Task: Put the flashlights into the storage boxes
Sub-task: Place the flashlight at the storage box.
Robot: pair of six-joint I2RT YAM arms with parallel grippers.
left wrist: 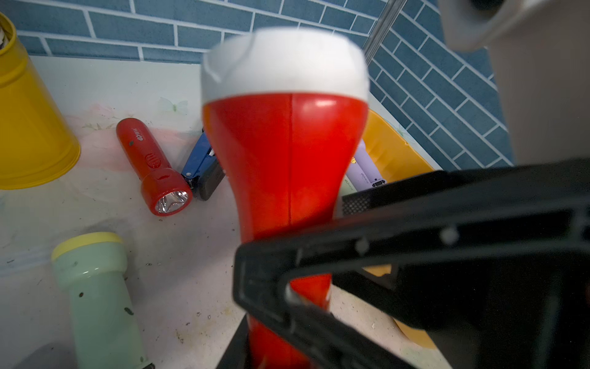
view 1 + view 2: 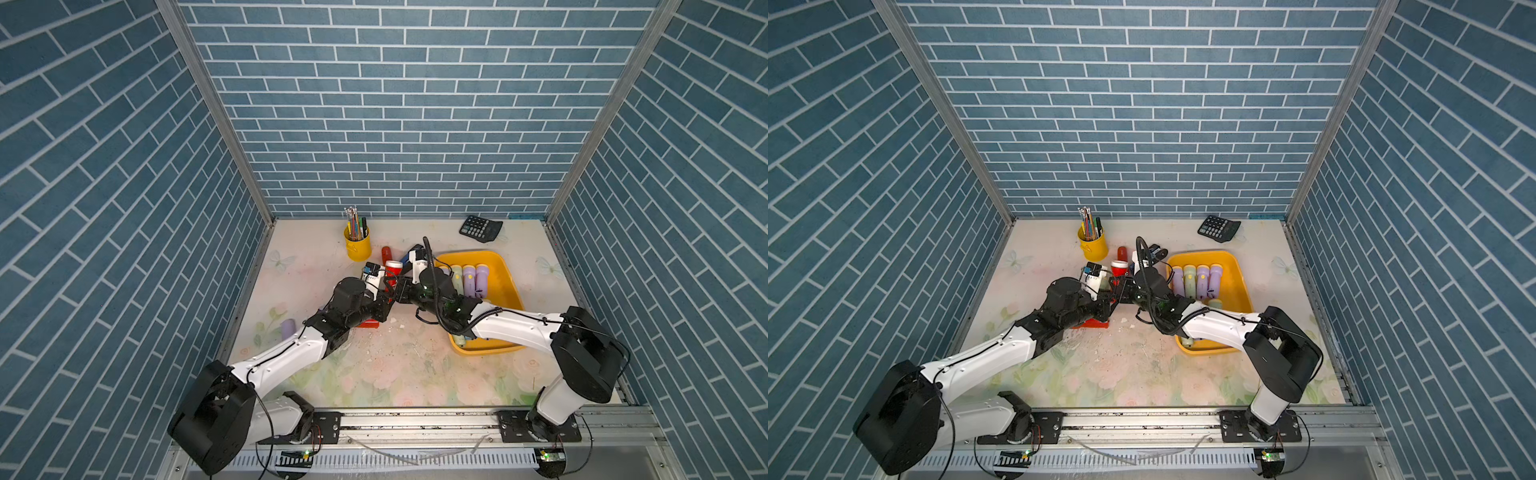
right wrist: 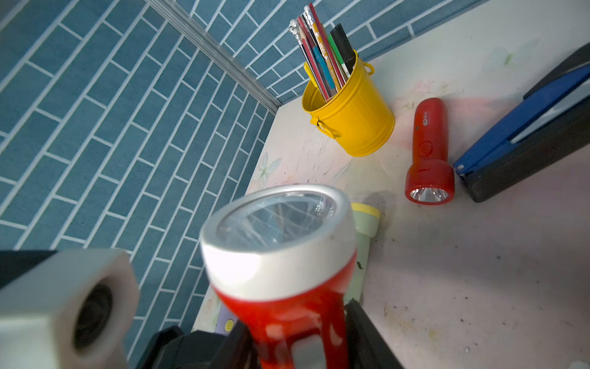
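At the middle of the floral-printed worktop (image 2: 415, 374), between the two arms, you have the large red plastic flashlight with the broad white head (image 2: 392, 269) held in the left gripper. The left gripper (image 2: 385, 291) is clamped low on its red barrel. The right gripper (image 3: 297, 338) is closing on the same barrel, its black jaws on either side in the right wrist view. The flashlight stands roughly upright, head up and tipped a little toward the far wall.

The move turns on one relation. The shallow bright yellow plastic tray (image 2: 500, 286) lies just to the right of the held flashlight, on the right arm's side, and that arm already reaches across its near part. The lilac and pale green flashlights in the tray (image 2: 469, 277) lie side by side with their long axes running near to far. I judge you should let the left gripper release, carry rightward with the right arm, and lay the barrel over from upright to match that row.

Not yet stored are:
- the small red flashlight (image 3: 427, 150), beside the blue-and-black stapler (image 3: 526, 127)
- the pale green flashlight with a yellow head (image 1: 95, 287)
- the lilac flashlight at the near left (image 2: 288, 328)
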